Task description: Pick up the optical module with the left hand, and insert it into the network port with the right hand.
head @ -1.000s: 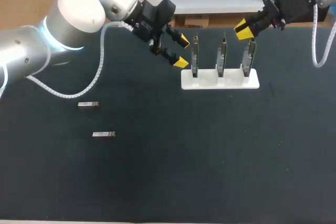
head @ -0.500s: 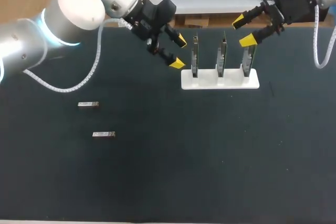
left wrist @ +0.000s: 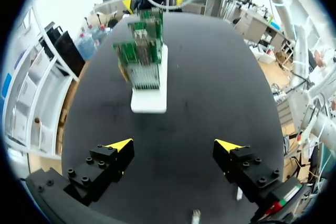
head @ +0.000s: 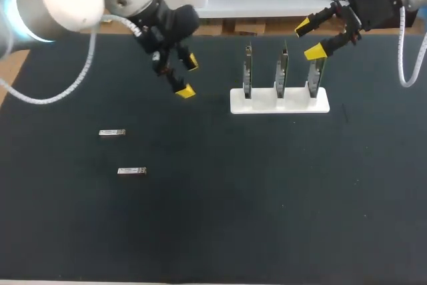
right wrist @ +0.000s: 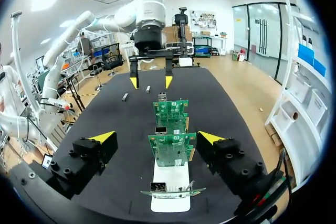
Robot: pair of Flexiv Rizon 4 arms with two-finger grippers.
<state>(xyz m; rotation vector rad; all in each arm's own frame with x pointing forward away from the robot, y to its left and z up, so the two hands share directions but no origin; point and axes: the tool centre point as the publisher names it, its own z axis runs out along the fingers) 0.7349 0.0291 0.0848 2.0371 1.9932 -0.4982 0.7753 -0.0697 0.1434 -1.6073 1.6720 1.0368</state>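
Showing 2 opt. modules [head: 112, 133] [head: 131, 171], 3 port cards [head: 247, 71] [head: 283, 70] [head: 316, 73].

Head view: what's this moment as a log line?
left pincer open, empty | right pincer open, near card rack | both optical modules on table

So the table [head: 267, 218] is a wide flat surface covered in dark, almost black matte material. Toward the far edge, a bit right of the middle, a white rectangular plastic stand [head: 263, 103] sits flat on it, long side parallel to that edge, with three green circuit boards [head: 283, 71] standing upright in it in a row. Over toward the left edge, about halfway between the far and near edges, two small silver metal optical modules lie flat, well apart from the stand. One module [head: 112, 133] is closer to the left edge. The other module [head: 131, 171] is slightly further in and closer to the near edge. They're near each other, not touching, both lengthwise parallel to the far edge.
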